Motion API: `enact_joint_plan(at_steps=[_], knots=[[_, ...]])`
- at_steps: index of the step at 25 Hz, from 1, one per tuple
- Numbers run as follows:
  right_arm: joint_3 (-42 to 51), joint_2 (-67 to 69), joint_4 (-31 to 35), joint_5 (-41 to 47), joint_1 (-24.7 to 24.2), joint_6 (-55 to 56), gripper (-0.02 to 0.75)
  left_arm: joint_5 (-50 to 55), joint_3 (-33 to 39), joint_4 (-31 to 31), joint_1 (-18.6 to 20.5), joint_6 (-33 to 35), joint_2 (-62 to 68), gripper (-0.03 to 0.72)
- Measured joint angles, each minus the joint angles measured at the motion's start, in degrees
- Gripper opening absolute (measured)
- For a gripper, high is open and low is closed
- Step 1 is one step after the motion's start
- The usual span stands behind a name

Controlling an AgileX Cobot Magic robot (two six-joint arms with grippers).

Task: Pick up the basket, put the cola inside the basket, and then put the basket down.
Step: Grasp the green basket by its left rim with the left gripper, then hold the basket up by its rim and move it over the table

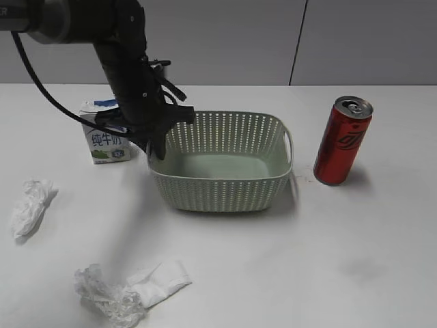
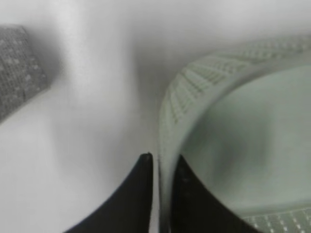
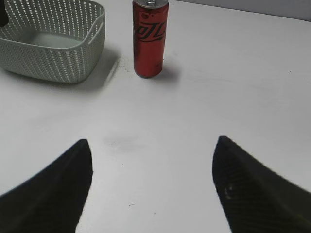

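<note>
The sage-green basket [image 1: 222, 160] sits on the white tabletop [image 1: 307, 253], its left wall pinched between the left fingers [image 2: 160, 167], milk carton [image 1: 104, 133] just behind them, crumpled tissues [image 1: 130, 290] nearer, while the cola [image 3: 150, 38] stands upright well beyond the right fingers [image 3: 150, 187], spread wide apart.

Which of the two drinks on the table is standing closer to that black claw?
The white-and-blue milk carton, just behind the left gripper; the red cola stands beyond the basket.

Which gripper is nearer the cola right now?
Right. The right gripper is open, facing the cola across bare table; the left gripper is clamped on the basket wall, farther away.
</note>
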Motion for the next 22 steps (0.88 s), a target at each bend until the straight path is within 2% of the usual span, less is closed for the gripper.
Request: enact_joint_plan(at_steps=[2,4,11,17,22], knots=[[0.0,0.0,0.0,0.0,0.0,0.0,0.583,0.42,0.0,-0.68,0.0,-0.05,0.0,0.033],[0.0,0.0,0.0,0.0,0.0,0.0,0.583,0.64,0.0,-1.05,0.0,-0.05,0.0,-0.004],[0.0,0.0,0.0,0.0,0.0,0.0,0.583,5.38,0.0,-1.44,0.0,-0.85,-1.24,-0.004],[0.0,0.0,0.0,0.0,0.0,0.0,0.583,6.57,0.0,-3.03,0.0,-5.98,-8.52,-0.004],[0.0,0.0,0.0,0.0,0.0,0.0,0.583,6.56,1.43,-2.32,-1.56,-7.17,-15.96,-0.004]])
